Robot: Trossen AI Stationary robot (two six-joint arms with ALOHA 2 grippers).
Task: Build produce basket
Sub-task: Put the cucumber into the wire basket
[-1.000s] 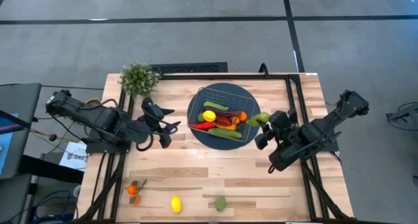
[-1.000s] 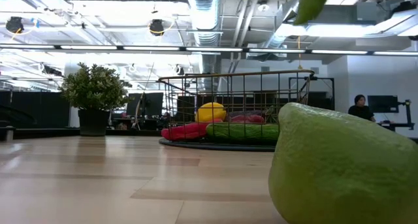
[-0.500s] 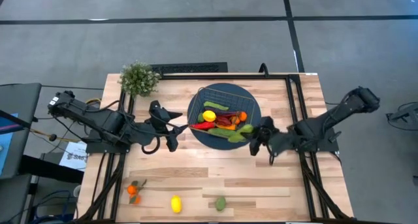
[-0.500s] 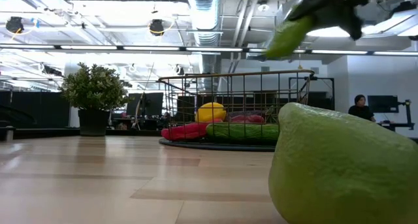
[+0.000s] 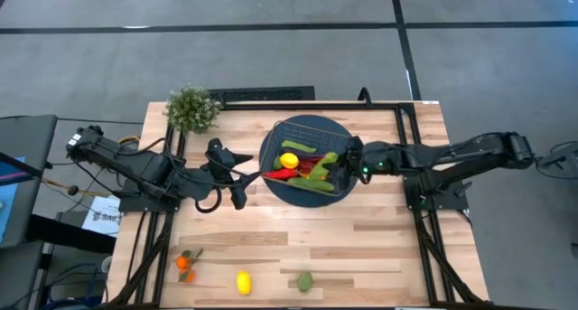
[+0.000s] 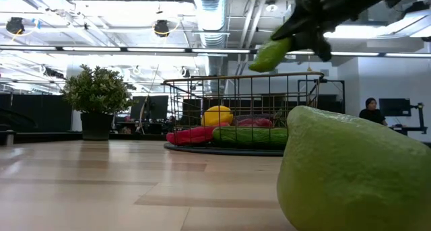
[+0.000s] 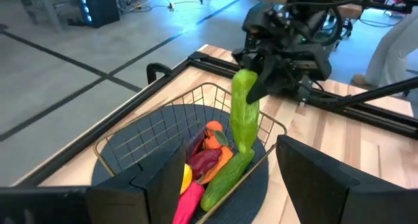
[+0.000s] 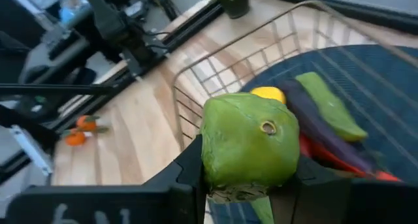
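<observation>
Left wrist view: green pepper (image 7: 245,116) clenched in right end effector (image 7: 264,77), hanging over basket (image 7: 130,129), long axis near vertical, free tip down. Left end effector (image 5: 237,176) spread, nothing held. Pepper's gripped end hidden.

The place looks like an open-plan office or robotics lab. Exposed ceiling ducts (image 6: 214,15) and long strip lights (image 6: 101,49) hang over rows of desks with monitors (image 6: 394,108), where a person (image 6: 370,112) sits. The wooden worktop (image 5: 271,247) stands on grey concrete.
</observation>
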